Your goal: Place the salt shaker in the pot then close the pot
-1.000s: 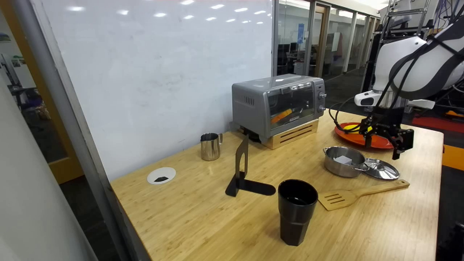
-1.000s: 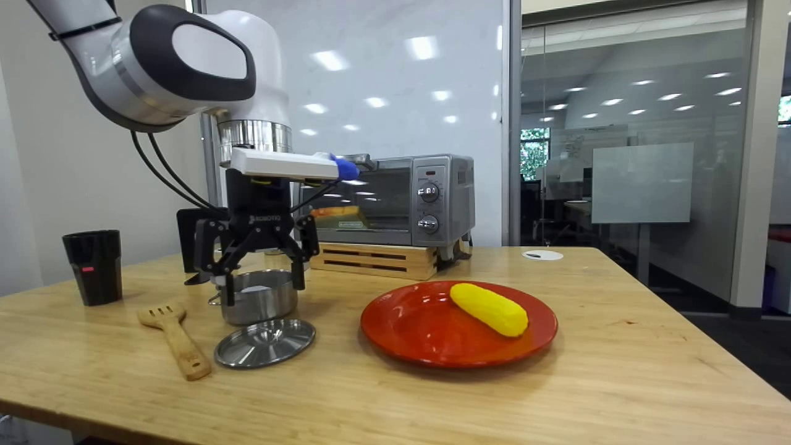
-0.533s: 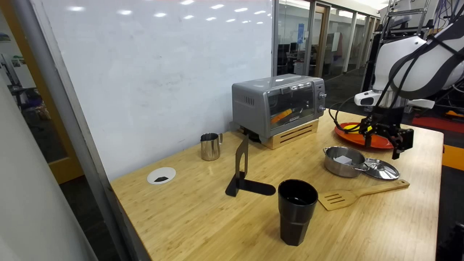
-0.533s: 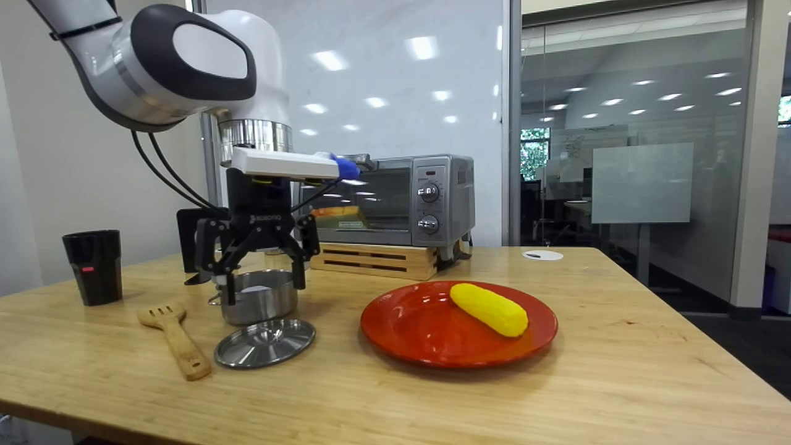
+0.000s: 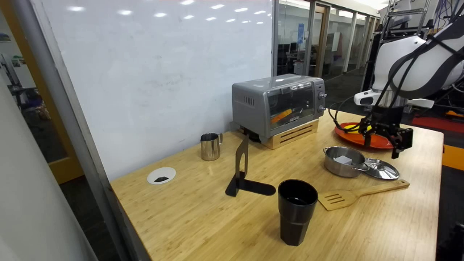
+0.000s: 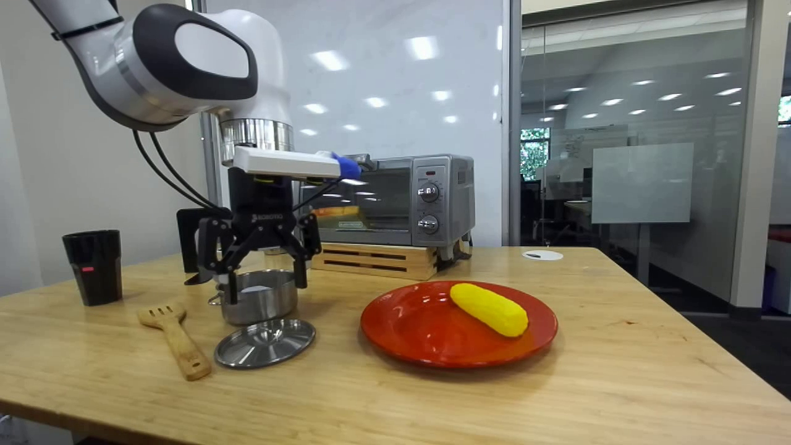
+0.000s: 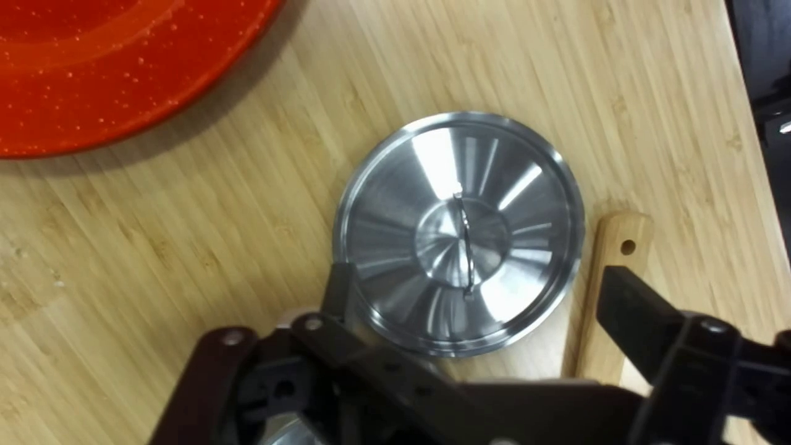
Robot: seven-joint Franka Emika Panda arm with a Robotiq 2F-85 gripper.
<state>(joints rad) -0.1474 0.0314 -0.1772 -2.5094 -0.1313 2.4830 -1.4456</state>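
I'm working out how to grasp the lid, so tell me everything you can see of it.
The lid is round, rimmed and shiny, steel by its look, with a thin loop handle across its middle. It lies handle up on the table, close to the pot and the spatula. The open gripper hangs above, not touching it. Whether the lid meets the pot, I cannot tell.
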